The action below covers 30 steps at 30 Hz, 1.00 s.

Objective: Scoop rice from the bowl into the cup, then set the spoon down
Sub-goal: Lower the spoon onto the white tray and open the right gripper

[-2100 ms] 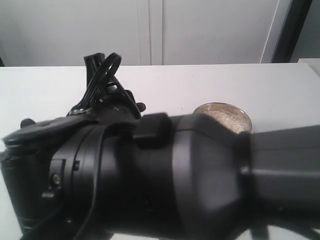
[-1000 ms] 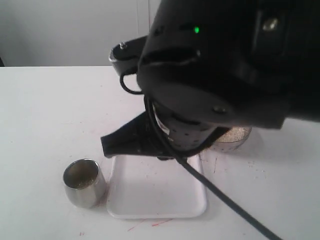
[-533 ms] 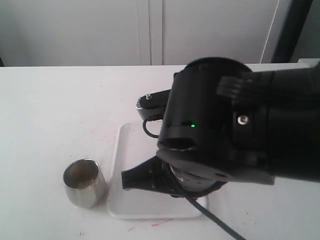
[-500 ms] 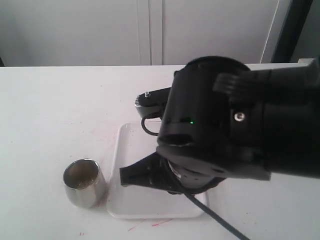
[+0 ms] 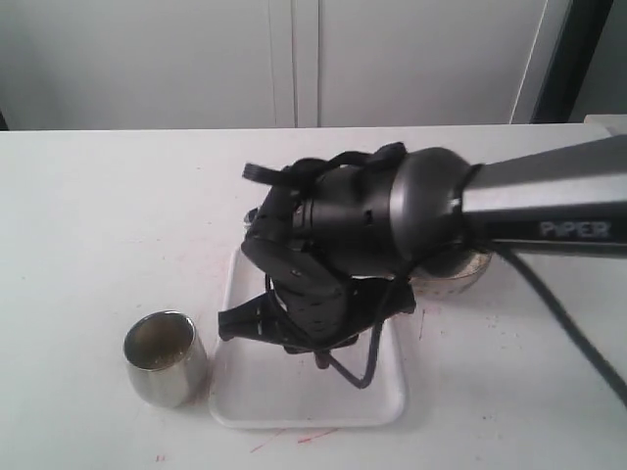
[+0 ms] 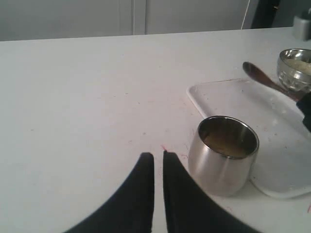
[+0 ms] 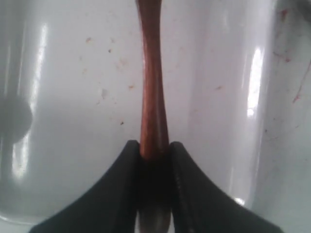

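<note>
My right gripper (image 7: 154, 146) is shut on the slim handle of the dark reddish-brown spoon (image 7: 150, 73), just above the white tray (image 7: 73, 97). In the exterior view the right arm (image 5: 353, 235) reaches down over the tray (image 5: 382, 392) and hides the spoon. From the left wrist the spoon's oval head (image 6: 257, 75) shows over the tray's far end. The steel cup (image 5: 165, 357) stands left of the tray with rice in its bottom (image 6: 228, 143). The bowl (image 6: 295, 68) with rice (image 6: 300, 64) stands beyond the tray. My left gripper (image 6: 158, 156) is slightly open and empty beside the cup.
The white rectangular tray (image 6: 228, 94) lies between cup and bowl. The bowl (image 5: 460, 272) is largely hidden behind the right arm in the exterior view. A black cable (image 5: 367, 367) hangs from the arm over the tray. Red marks dot the white table (image 5: 98, 215).
The right arm has swung away from the camera and come down over the tray, its wrist turning. The cup has stayed in place.
</note>
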Available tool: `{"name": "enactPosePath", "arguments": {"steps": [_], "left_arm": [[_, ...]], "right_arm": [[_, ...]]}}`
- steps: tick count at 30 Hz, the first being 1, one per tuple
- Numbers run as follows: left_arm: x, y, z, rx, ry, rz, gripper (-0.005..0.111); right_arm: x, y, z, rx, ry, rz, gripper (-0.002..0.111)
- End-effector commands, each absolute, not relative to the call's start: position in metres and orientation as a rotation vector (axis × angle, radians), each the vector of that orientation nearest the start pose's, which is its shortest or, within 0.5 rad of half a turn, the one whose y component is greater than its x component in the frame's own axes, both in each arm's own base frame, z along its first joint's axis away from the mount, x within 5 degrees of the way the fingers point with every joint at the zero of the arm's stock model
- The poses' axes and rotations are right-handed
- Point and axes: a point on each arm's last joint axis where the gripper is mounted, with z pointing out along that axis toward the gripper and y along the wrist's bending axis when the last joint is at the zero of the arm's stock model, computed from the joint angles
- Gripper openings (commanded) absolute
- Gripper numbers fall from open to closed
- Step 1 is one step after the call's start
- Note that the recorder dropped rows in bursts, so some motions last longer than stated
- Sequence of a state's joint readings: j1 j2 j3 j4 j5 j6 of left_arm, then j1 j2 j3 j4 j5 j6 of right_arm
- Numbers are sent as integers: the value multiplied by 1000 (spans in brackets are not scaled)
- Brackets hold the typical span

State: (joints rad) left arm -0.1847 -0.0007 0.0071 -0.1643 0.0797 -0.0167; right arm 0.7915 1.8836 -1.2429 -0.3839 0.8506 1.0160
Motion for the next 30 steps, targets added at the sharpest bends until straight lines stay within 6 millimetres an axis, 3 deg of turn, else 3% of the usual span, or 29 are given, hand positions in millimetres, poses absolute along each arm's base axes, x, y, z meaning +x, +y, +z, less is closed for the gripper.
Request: {"name": "enactPosePath", "arguments": {"steps": [1,7,12,30], "left_arm": [[55,-12,206,9,1567,-307,14],[55,-12,206,9,1567,-307,14],[55,-12,206,9,1567,-307,14],[55,-12,206,9,1567,-307,14]], "right_arm": [[281,245,159,-19,2829,-127,0],[283,247,157,-25,2813,-88,0],[294,236,155,80,2833,-53,0],[294,235,153,0,2879,-13,0]]}}
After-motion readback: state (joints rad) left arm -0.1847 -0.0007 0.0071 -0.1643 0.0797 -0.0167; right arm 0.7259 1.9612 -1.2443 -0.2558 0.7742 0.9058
